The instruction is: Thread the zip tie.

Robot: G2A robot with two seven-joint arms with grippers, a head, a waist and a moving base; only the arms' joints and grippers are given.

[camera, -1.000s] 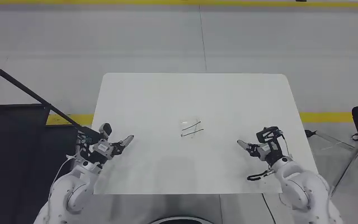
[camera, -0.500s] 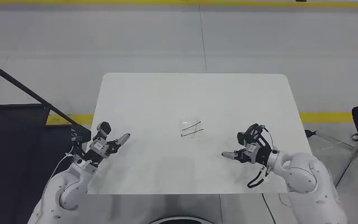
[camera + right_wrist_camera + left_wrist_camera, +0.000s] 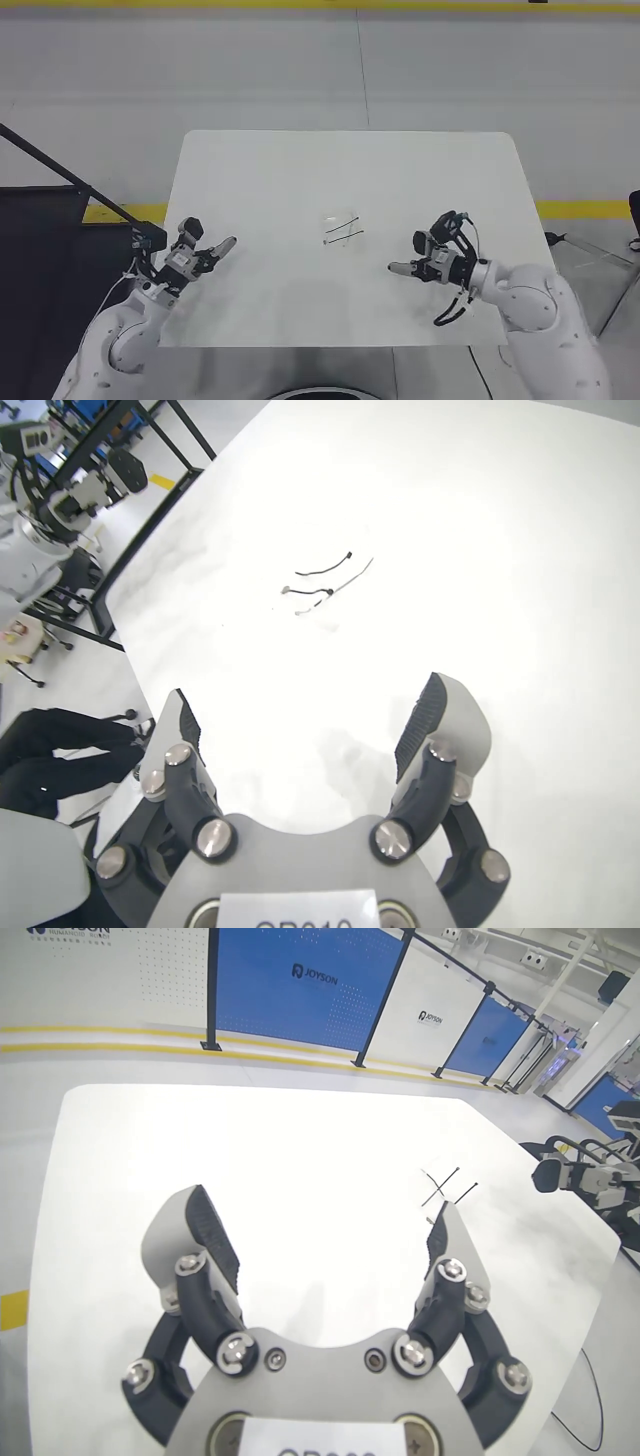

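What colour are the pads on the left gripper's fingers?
The pads are black and ribbed; left wrist view.

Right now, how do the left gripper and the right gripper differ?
The silver-and-black left gripper hangs by the white table's edge; the silver-and-black right gripper is well inside it. The right gripper is nearer the thin zip ties than the left gripper. Both have jaws open, empty.

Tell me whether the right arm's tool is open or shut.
Open. The right tool has its jaws wide apart, with bare table between them and nothing gripped. The zip ties lie ahead, untouched.
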